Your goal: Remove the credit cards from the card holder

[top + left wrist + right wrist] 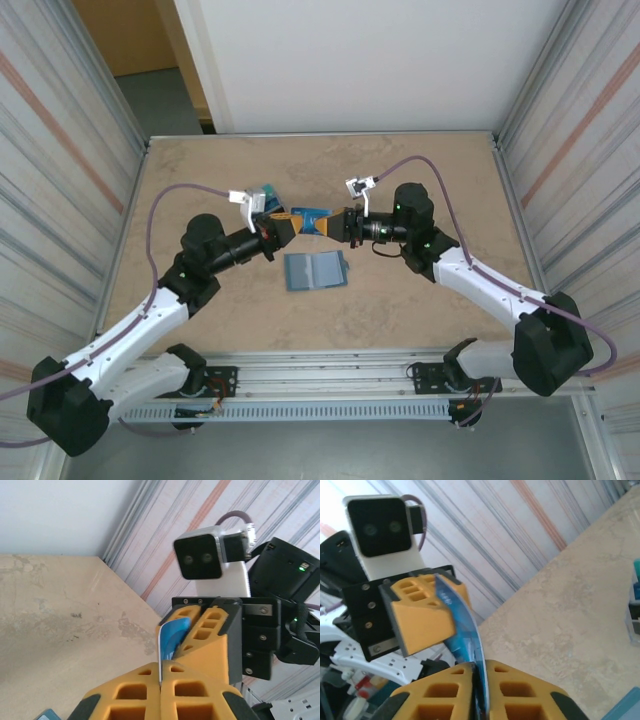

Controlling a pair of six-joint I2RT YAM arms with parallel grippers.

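One blue credit card (308, 217) hangs in the air above the table's middle, held at one end. My left gripper (283, 228) is shut on one end, and the card's edge (172, 640) rises from between its orange fingers. My right gripper (328, 224) is closing on the other end, where the bent card (465, 630) runs from its fingers to the left gripper's orange finger (420, 615). The card holder (315, 270), a slate-blue bifold, lies open and flat on the table just in front of both grippers.
A small pile of teal and dark cards (265, 192) lies on the table behind the left gripper, and its edge (635, 600) shows in the right wrist view. Striped walls close in the left and right sides; a white panel stands at the back.
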